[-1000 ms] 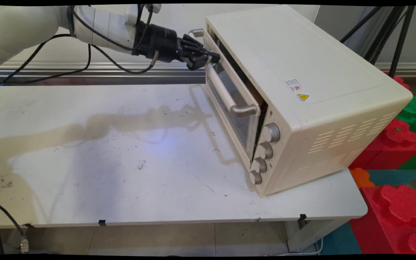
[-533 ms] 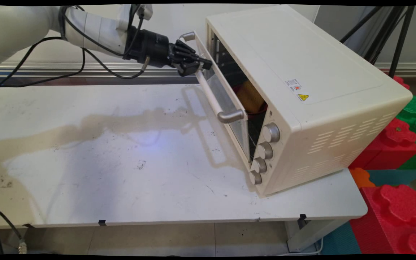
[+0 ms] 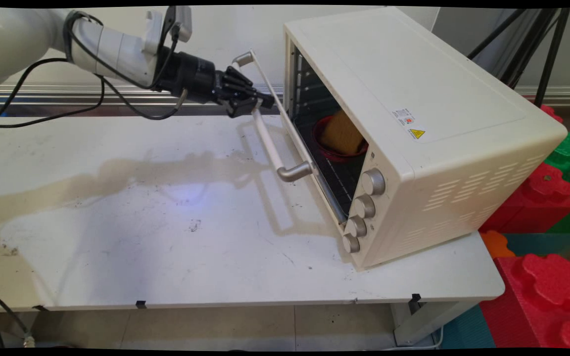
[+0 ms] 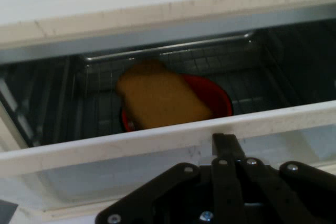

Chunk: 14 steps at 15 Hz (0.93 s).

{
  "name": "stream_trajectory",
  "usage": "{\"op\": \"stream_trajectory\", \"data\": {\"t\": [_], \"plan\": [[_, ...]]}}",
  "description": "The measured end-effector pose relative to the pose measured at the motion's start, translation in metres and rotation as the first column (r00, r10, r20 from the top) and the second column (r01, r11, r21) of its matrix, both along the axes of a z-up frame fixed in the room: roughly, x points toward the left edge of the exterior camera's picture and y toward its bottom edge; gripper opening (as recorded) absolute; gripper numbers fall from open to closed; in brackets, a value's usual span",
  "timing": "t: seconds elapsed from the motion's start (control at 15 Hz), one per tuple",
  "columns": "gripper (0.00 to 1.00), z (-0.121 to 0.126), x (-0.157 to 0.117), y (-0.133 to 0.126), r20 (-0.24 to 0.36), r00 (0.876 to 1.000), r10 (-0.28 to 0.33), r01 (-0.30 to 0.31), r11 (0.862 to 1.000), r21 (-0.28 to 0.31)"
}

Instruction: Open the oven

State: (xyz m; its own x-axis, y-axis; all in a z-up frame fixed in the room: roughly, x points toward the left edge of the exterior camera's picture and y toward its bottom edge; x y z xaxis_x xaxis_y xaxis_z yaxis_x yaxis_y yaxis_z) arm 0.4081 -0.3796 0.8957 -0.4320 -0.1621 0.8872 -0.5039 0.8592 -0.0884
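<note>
A cream toaster oven (image 3: pixel 413 99) stands on the right half of the white table (image 3: pixel 166 237). Its glass door (image 3: pixel 301 143) hangs about half open, tilted out to the left. My gripper (image 3: pixel 261 105) is shut on the upper part of the door handle (image 3: pixel 268 141), a pale bar with metal ends. Inside, on the wire rack, a slice of toast (image 3: pixel 342 132) lies in a red plate (image 3: pixel 318 133). In the hand view the toast (image 4: pixel 163 98) and the red plate (image 4: pixel 220 100) show over the door's white top edge (image 4: pixel 131 142), with my gripper (image 4: pixel 224 141) just below that edge.
Several round knobs (image 3: pixel 373 181) run down the oven's front right. Red and green foam blocks (image 3: pixel 542 193) are stacked off the table's right end. Black tripod legs (image 3: pixel 545 49) stand behind the oven. A metal rail (image 3: pixel 117 91) runs along the wall.
The oven door has swung from nearly shut to about half open, pulled out and down to the left by my gripper on its handle. The toast and red plate inside have come into sight.
</note>
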Motion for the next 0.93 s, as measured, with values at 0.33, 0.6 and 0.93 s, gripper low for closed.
{"op": "stream_trajectory", "data": {"t": [0.33,0.6,0.93], "plan": [[0.0,-0.008,0.013,0.01,0.026,1.0,-0.011,0.01,1.0,0.01],[0.0,-0.017,0.023,0.018,0.048,0.999,-0.019,0.018,1.0,0.023],[0.0,-0.033,0.036,0.03,0.083,0.996,-0.035,0.032,0.998,0.048]]}}
